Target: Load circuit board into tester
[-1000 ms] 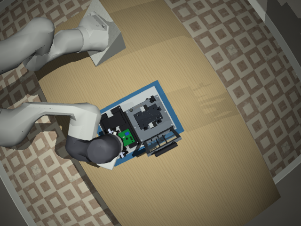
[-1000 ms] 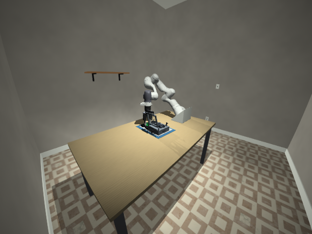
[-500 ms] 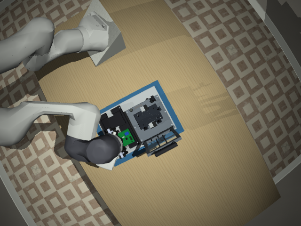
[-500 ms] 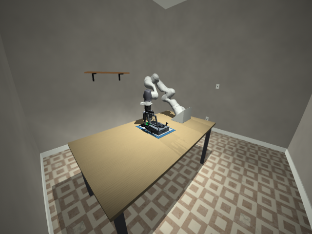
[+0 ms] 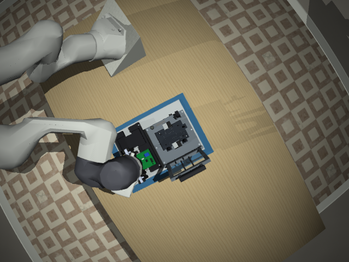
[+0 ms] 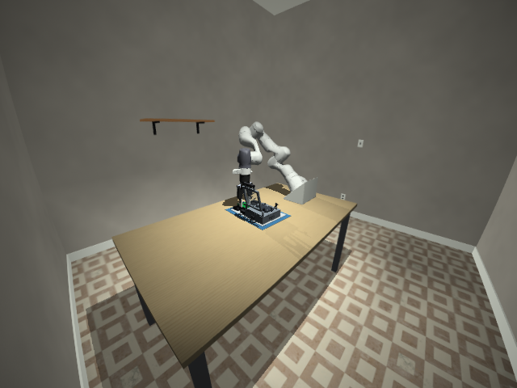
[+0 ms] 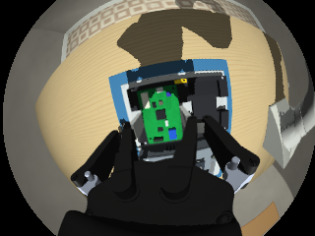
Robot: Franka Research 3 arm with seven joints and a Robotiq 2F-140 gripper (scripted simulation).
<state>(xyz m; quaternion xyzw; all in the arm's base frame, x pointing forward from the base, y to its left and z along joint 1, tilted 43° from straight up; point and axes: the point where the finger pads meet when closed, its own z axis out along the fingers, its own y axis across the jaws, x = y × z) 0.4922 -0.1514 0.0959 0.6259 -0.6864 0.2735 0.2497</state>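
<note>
In the top view, the green rectangular circuit board (image 5: 149, 163) (image 6: 245, 205) (image 7: 160, 114) is at the black tray (image 5: 131, 140) (image 7: 204, 93), near the desk's (image 5: 225, 183) (image 6: 208, 259) left long edge. The black gripper's (image 5: 136, 166) (image 6: 244, 202) (image 7: 162, 121) fingers stand partly apart at the board's opposite sides; whether they clamp it, one cannot tell. The grey boxy tester (image 5: 194, 138) (image 6: 271, 217) lies farther from that edge, lid open.
</note>
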